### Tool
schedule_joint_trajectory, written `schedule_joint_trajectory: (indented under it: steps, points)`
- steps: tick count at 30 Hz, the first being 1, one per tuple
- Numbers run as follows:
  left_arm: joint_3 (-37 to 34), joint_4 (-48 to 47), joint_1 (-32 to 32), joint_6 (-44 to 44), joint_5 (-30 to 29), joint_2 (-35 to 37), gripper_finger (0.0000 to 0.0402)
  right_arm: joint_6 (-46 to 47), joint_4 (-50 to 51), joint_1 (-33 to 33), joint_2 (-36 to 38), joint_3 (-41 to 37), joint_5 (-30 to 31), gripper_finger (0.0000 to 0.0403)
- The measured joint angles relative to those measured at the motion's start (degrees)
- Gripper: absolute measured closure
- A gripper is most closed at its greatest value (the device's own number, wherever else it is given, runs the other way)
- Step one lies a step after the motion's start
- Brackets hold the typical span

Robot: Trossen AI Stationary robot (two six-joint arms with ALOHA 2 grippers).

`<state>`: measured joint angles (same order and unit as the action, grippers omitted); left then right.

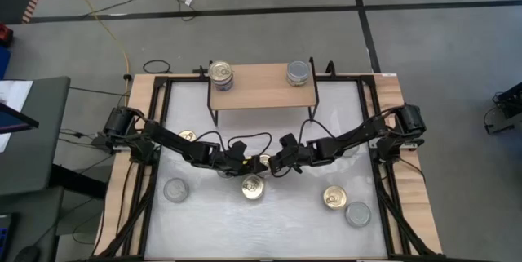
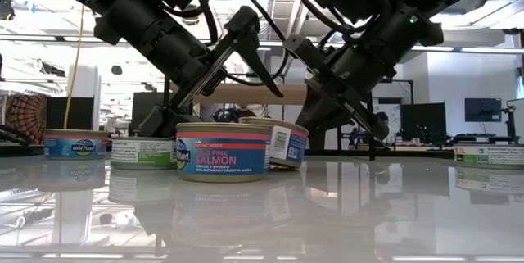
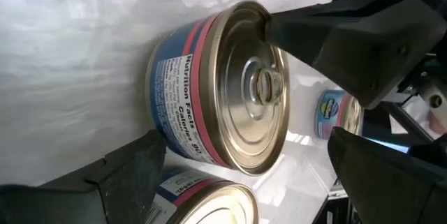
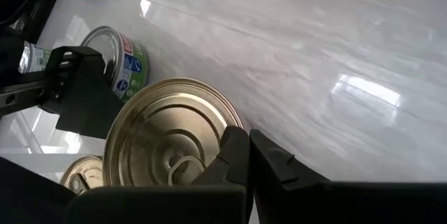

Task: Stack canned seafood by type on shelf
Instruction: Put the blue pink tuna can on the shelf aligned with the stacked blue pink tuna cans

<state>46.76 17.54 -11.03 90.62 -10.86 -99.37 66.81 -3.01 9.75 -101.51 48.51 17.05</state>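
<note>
Gold-lid cans – five; silver-lid cans – five; shelf – one.

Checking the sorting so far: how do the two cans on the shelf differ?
The can at the shelf's left end shows a gold lid, while the can at the right end shows a plain silver-grey lid. The left one also appears to be two tins stacked; whether the right one is stacked cannot be told. Both stand upright on the wooden shelf, apart from each other.
</note>
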Motion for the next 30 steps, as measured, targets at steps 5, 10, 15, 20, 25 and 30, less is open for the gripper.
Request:
schedule_joint_trajectory:
  steps: [5, 10, 15, 20, 25, 30]
  points:
    - [0.0, 0.2, 0.0, 0.0, -2.0, 0.0, 0.002, 0.7, 0.0, 1.1, 0.0, 0.0, 1.4, 0.0374]
    - [0.0, 1.0, 0.0, -0.2, -2.9, 0.0, 0.002, 0.8, -0.3, 1.6, 0.0, 0.0, 1.9, 0.0374]
    - [-0.2, 3.0, -0.3, -2.3, -3.3, 0.0, 0.002, 0.3, -0.6, 1.8, 0.0, -0.1, 2.7, 0.0374]
    - [-0.1, 2.6, -0.2, -1.0, -4.5, 0.0, 0.002, -0.3, -1.8, 1.9, 0.0, 0.0, 2.8, 0.0374]
    - [-0.1, 2.7, -0.2, -1.5, -5.7, 0.0, 0.002, -2.0, -1.2, 2.3, 0.9, 0.0, 2.7, 0.0374]
    - [0.0, 2.6, 0.0, -2.9, -5.8, 0.0, 0.002, -4.0, 3.0, 1.9, 3.7, -0.2, 2.7, 0.0374]
